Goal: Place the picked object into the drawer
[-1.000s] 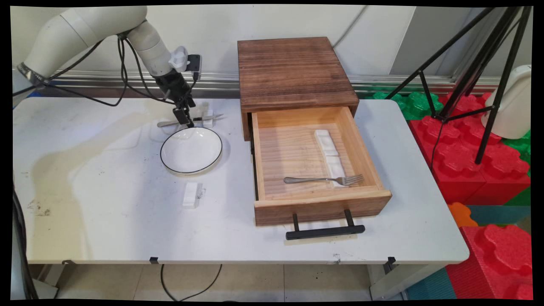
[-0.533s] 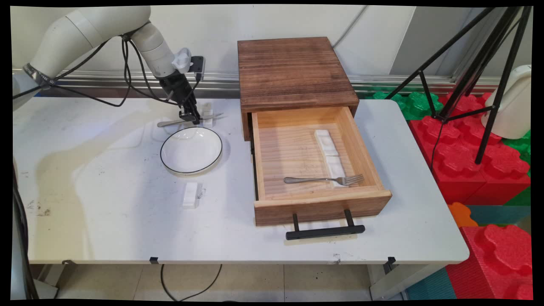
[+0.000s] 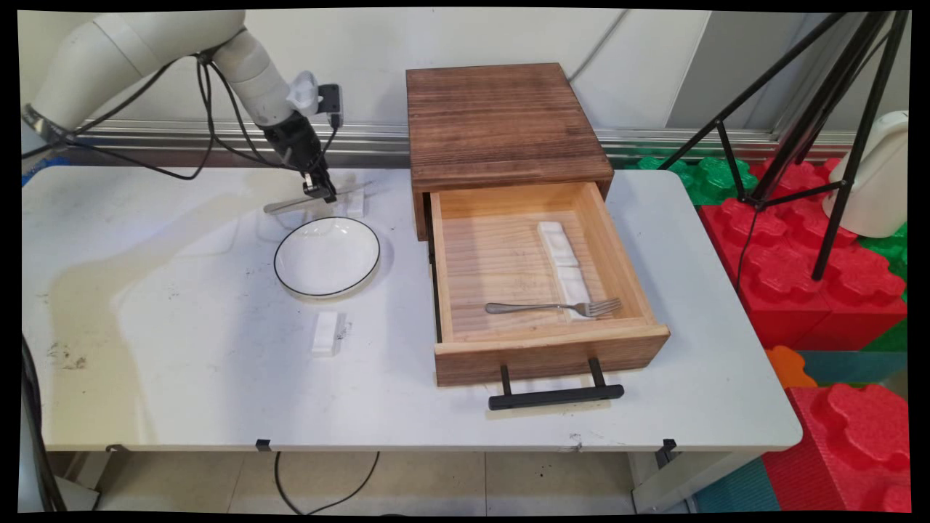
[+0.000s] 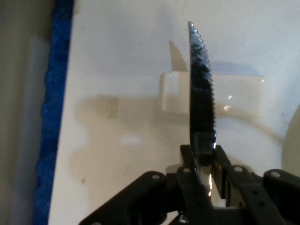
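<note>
Gripping a knife [image 3: 317, 197], the gripper [image 3: 320, 190] has its fingers [image 4: 189, 174] closed tight on the blade near the handle end, at the far left part of the table [image 3: 182, 363], just behind the plate [image 3: 327, 256]. Main view shows the knife as a thin silver bar, tilted, handle end lower at left, tip higher at right toward a small white block [image 3: 355, 202] beside it; can't tell from here if the handle end touches the table. Hand view shows what main can't: knife [image 4: 201, 89] blade flat side to the camera, serrated teeth along one side, dark shiny metal, pointed tip sticking up away from the gripper [image 4: 205, 159], with the white block [image 4: 234, 96] lying crosswise behind the blade and the plate rim [image 4: 293, 145] just at the right edge. Blue strip [image 4: 54, 117] runs along the table edge at left, seen better in hand view. Main view alone shows the rest: plate white, black rim, nothing on it; second white block [image 3: 328, 333] nearer the front, apart from the plate; wooden box [image 3: 501, 123] with its drawer [image 3: 545, 349] pulled out, a fork [image 3: 554, 308] lying across the drawer's front, tines resting on a long white strip [image 3: 563, 258] inside. Black tripod [image 3: 814, 131] and red foam blocks [image 3: 814, 283] off the table's right.
</note>
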{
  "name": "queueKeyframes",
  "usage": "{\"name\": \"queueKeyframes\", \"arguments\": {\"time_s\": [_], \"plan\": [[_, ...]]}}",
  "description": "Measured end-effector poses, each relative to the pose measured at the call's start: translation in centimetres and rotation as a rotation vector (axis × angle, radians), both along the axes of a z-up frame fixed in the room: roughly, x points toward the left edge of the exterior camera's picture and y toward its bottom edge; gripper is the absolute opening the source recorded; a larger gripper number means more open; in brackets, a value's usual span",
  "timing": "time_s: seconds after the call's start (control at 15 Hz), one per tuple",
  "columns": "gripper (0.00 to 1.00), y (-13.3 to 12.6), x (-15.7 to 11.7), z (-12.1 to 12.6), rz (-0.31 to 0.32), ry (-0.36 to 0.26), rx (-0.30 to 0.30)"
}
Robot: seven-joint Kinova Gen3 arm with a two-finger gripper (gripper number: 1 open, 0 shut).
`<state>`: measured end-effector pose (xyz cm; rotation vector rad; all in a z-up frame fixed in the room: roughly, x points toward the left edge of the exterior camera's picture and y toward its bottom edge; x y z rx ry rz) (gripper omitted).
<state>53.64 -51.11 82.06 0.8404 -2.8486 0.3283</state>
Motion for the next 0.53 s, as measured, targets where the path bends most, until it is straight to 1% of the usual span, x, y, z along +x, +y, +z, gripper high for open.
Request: {"name": "queueKeyframes", "arguments": {"time_s": [0.27,0.4,0.53], "plan": [[0.0,1.9,0.6,2.4,0.114,-0.017,-0.054],[0.0,3.1,0.6,3.9,0.163,-0.022,-0.088],[0.0,4.3,0.4,5.5,0.199,-0.023,-0.124]]}}
